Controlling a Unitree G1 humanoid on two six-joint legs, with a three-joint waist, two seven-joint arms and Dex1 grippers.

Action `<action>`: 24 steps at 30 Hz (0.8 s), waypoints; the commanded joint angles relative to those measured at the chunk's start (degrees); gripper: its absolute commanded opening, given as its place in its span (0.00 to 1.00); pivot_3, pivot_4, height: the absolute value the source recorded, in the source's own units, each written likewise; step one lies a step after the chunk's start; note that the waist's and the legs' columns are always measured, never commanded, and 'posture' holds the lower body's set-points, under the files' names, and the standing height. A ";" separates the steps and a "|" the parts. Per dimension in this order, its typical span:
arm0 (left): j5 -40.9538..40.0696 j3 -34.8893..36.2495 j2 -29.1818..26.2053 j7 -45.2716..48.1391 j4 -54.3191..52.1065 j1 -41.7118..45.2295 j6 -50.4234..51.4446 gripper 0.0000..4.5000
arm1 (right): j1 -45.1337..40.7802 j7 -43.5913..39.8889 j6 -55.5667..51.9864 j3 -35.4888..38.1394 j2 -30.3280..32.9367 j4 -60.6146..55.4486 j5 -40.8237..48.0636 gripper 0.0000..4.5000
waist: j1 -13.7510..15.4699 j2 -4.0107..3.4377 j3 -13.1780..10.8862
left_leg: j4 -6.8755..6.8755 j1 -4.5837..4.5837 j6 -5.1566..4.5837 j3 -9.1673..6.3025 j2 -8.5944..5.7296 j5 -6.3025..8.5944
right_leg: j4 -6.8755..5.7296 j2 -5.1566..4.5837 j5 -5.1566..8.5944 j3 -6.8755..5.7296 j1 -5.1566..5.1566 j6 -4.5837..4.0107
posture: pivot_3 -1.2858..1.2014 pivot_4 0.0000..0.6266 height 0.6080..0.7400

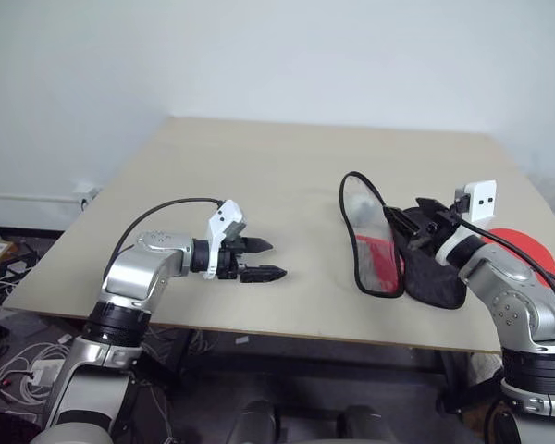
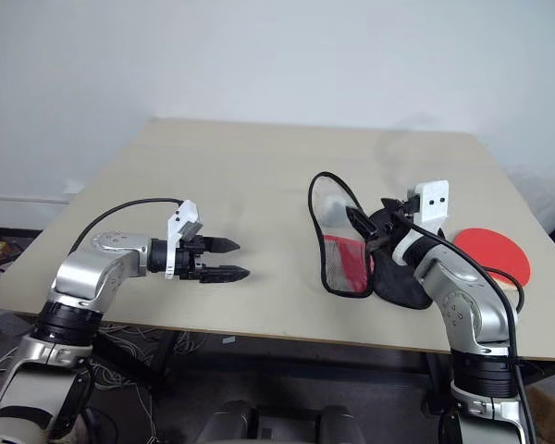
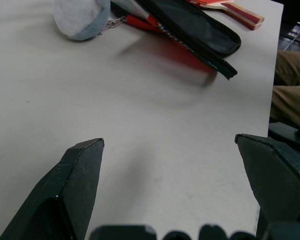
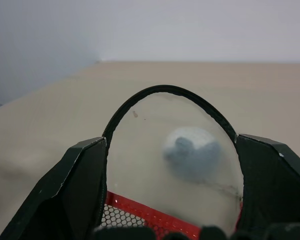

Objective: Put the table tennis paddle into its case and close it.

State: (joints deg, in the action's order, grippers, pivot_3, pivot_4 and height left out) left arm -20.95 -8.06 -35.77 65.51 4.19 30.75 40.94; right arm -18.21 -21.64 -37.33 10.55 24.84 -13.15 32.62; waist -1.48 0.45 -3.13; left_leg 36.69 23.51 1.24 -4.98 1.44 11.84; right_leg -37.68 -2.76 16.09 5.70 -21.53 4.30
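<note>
The case (image 1: 379,264) lies unzipped at the table's right. Its see-through flap with black zip edging (image 4: 165,90) stands raised, and the black back (image 2: 402,277) spreads on the table. My right gripper (image 4: 170,140) is open and level, its fingers at the mouth of the case just behind the raised flap. I cannot tell whether they touch it. The table tennis paddle (image 2: 490,252) lies flat, red face up, to the right of the case, partly behind my right arm. My left gripper (image 1: 277,259) hovers open over bare table, left of the case and pointing toward it.
A whitish round soft ball-like thing (image 3: 80,20) hangs on a short chain off the case and lies just beyond the flap. The beige table (image 1: 259,166) has free room across its left and far side. A person's trouser leg (image 3: 290,85) shows past the table's near edge.
</note>
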 commanded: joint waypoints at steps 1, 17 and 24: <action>-0.93 1.18 -1.20 -0.39 -3.40 -0.36 0.59 1.00 | -0.98 0.27 0.79 2.76 -0.16 -0.56 0.96 1.00 | -0.05 0.00 0.00 | -0.02 0.00 0.00 0.01 0.00 0.00 | 0.00 0.00 0.00 0.00 -0.01 0.00 | 0.52 0.00 1.00; -1.81 -3.41 1.61 1.07 -3.46 -1.21 0.59 1.00 | 4.15 16.82 -6.68 16.57 4.01 8.02 -5.93 1.00 | 0.24 -0.01 0.01 | 0.04 0.00 0.01 0.00 -0.02 0.00 | 0.03 0.00 0.00 0.01 0.06 -0.01 | 0.52 0.00 1.00; -0.07 -5.36 3.45 3.82 2.40 -0.29 -5.57 1.00 | 8.18 20.22 -11.51 23.03 6.70 12.05 -7.65 1.00 | -0.80 -0.30 0.03 | -0.04 -0.02 -0.03 0.14 -0.03 -0.02 | 0.00 0.00 0.00 0.16 -0.02 -0.01 | 0.52 0.00 1.00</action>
State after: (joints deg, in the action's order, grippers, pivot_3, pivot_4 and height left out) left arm -21.27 -13.15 -32.22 68.33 6.30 29.65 37.45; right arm -9.96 -1.93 -48.57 32.01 29.72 -0.34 25.86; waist -2.28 0.15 -3.09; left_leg 36.64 23.47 1.21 -4.81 1.42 11.81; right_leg -37.68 -2.76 16.09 5.89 -21.53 4.29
